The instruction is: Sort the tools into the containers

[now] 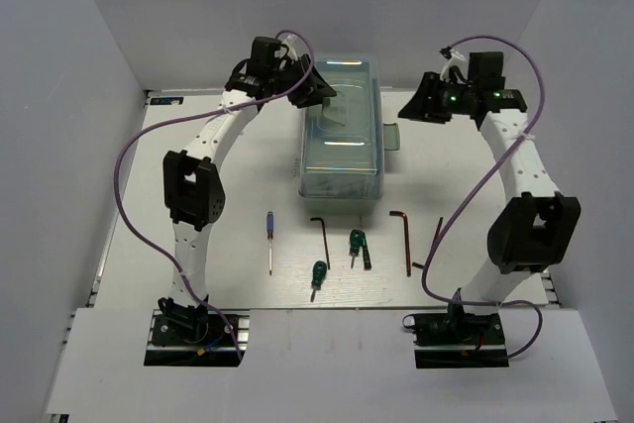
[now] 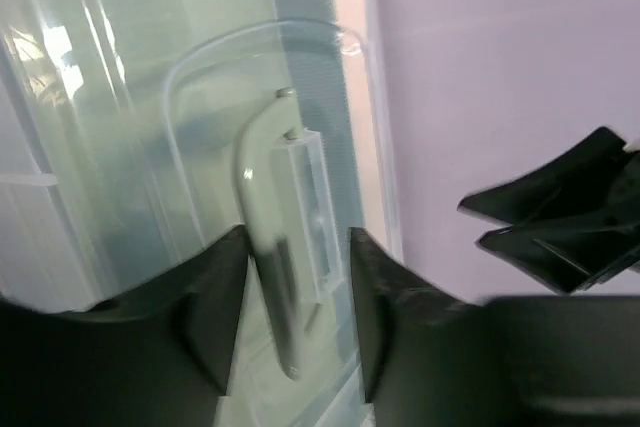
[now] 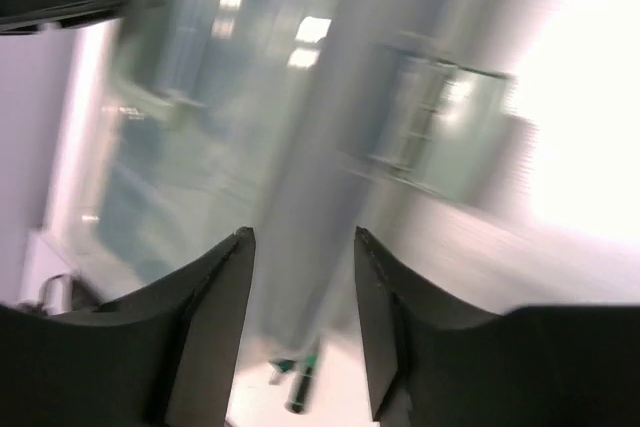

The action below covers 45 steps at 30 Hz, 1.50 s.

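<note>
The containers are the pale mint-green toolbox [image 1: 342, 136] at the table's back centre, closed under its translucent lid. My left gripper [image 1: 319, 94] hovers over the lid. In the left wrist view the left gripper [image 2: 297, 237] is open and straddles the lid's handle [image 2: 262, 247], which lies close to the left finger with a gap on the right. My right gripper [image 1: 411, 106] is beside the box's right wall; in the blurred right wrist view it [image 3: 302, 237] is open and empty. The tools lie in front of the box: a blue screwdriver [image 1: 269, 240], three green screwdrivers [image 1: 358, 248] [image 1: 317, 277], and three hex keys [image 1: 322, 235] [image 1: 402, 240] [image 1: 434, 243].
A latch tab [image 1: 392, 138] sticks out of the toolbox's right side. White walls enclose the table on the left, back and right. Purple cables [image 1: 124, 195] loop off both arms. One green screwdriver [image 3: 300, 387] shows blurred below the right fingers.
</note>
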{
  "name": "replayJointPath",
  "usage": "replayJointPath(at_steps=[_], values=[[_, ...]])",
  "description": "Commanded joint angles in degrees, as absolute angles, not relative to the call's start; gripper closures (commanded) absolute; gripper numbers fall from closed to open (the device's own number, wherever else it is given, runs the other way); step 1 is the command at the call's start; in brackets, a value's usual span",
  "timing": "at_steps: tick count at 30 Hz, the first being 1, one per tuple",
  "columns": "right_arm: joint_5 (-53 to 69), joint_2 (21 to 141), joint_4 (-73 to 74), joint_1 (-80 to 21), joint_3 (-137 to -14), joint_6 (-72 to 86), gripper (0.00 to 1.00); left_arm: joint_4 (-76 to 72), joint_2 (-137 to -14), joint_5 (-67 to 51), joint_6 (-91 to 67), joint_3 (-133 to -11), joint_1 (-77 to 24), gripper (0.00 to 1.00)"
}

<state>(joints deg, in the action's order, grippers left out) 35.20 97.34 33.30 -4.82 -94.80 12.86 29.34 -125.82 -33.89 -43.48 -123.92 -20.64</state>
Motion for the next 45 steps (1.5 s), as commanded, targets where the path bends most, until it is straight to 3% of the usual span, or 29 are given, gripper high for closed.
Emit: replayJointPath(at_steps=[1,3,9,19,23,25,26,27,30,33,40,45], values=[[28.73,97.29,39.27,-1.68,-92.99,6.16,0.48,30.23,-127.18,-35.94,-42.89,-124.54,-22.41,0.49],[30.83,100.45,40.16,-0.71,-92.90,6.15,0.35,30.23,-128.40,-35.95,-42.89,-124.54,-22.41,0.61],[38.58,109.40,36.83,1.06,-93.68,5.71,0.14,28.83,-127.79,-35.33,-42.89,-121.29,-23.64,0.83],[42.10,120.58,34.54,0.09,-101.42,7.46,0.15,28.83,-127.18,-34.28,-43.50,-121.99,-23.64,0.98],[45.79,126.55,30.50,0.18,-104.23,10.62,0.24,29.53,-127.71,-35.41,-43.51,-123.57,-23.64,1.00],[48.86,128.40,28.48,0.17,-105.47,12.04,0.49,30.32,-127.71,-35.42,-43.51,-124.37,-23.64,1.00],[51.13,128.50,27.52,0.09,-104.95,12.74,0.70,30.93,-127.71,-35.42,-43.51,-125.06,-23.64,1.00],[52.28,128.41,26.99,0.17,-104.51,13.01,0.81,30.94,-127.18,-34.81,-43.51,-125.07,-23.64,1.00],[53.87,128.06,27.68,0.26,-103.19,12.66,1.00,29.01,-125.69,-34.80,-45.61,-124.46,-22.51,1.00],[53.70,127.36,27.51,1.31,-103.18,12.30,1.00,27.69,-124.46,-34.20,-46.41,-125.85,-21.19,1.00],[38.42,124.89,26.80,5.44,-108.88,8.54,1.00,31.28,-118.75,-30.15,-45.62,-128.32,-11.70,1.00],[36.91,126.12,28.92,7.38,-111.10,7.21,1.00,35.23,-112.77,-26.99,-40.79,-119.80,-5.63,1.00]])
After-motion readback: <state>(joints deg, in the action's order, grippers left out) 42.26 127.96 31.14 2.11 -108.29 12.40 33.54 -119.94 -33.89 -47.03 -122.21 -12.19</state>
